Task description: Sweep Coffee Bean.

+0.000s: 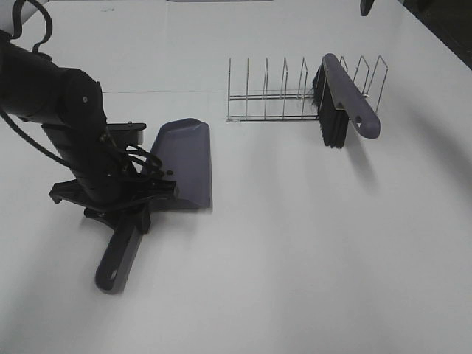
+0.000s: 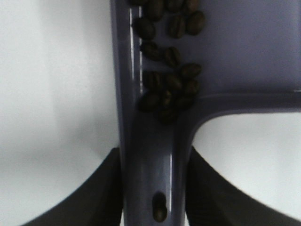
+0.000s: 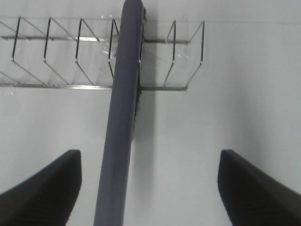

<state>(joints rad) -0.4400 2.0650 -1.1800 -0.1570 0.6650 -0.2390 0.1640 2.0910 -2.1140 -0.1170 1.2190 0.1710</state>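
A grey-purple dustpan (image 1: 184, 156) lies on the white table, its handle (image 1: 118, 262) pointing toward the front edge. My left gripper (image 1: 141, 198) is shut on that handle just behind the pan. In the left wrist view its dark fingers (image 2: 106, 188) flank the handle (image 2: 153, 155), and the coffee beans (image 2: 167, 89) lie clustered inside the pan by the handle joint. One bean (image 2: 160, 209) sits lower in the handle groove. A matching brush (image 1: 343, 99) rests in the wire rack (image 1: 287, 96). My right gripper (image 3: 150, 188) hangs open over the brush handle (image 3: 120, 141), not touching it.
The wire rack (image 3: 61, 56) stands at the back of the table (image 1: 310, 258), taped down at its corners. The left arm's black body (image 1: 59, 110) fills the left side. A dark corner of the right arm (image 1: 366, 6) shows at the far top edge.
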